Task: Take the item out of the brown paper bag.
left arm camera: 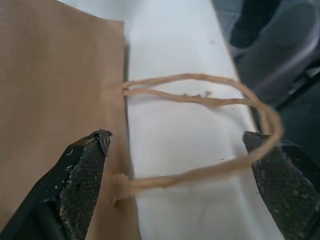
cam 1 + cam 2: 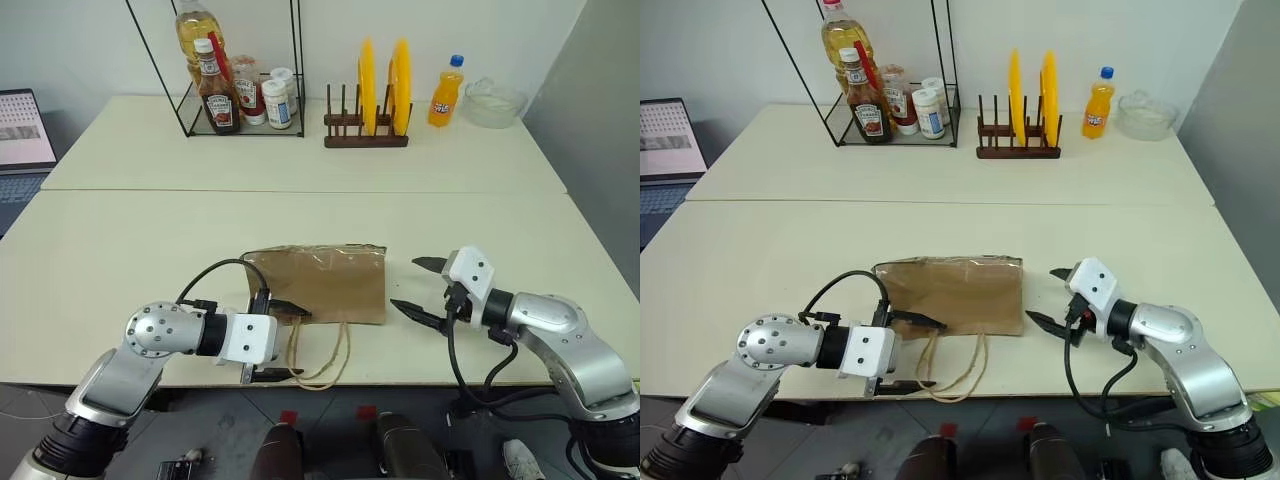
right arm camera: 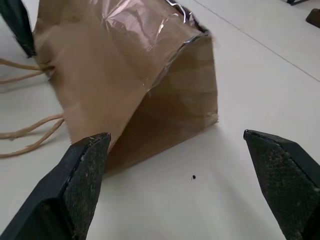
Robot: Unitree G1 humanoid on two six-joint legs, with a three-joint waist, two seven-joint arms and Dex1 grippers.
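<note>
Tan string loop handles point(image 2: 322, 362) lie nearest, at the table edge. Left gripper point(image 2: 280, 342) and right gripper point(image 2: 421, 290) flank the flat creased brown paper bag point(image 2: 325, 284), both wide open, empty. Cola bottle unseen, presumably inside. Approach step; next: grip a string handle.

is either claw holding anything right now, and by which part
Nothing is held. The left claw is open at the flat brown paper bag's string handles; the right claw is open beside it.
</note>
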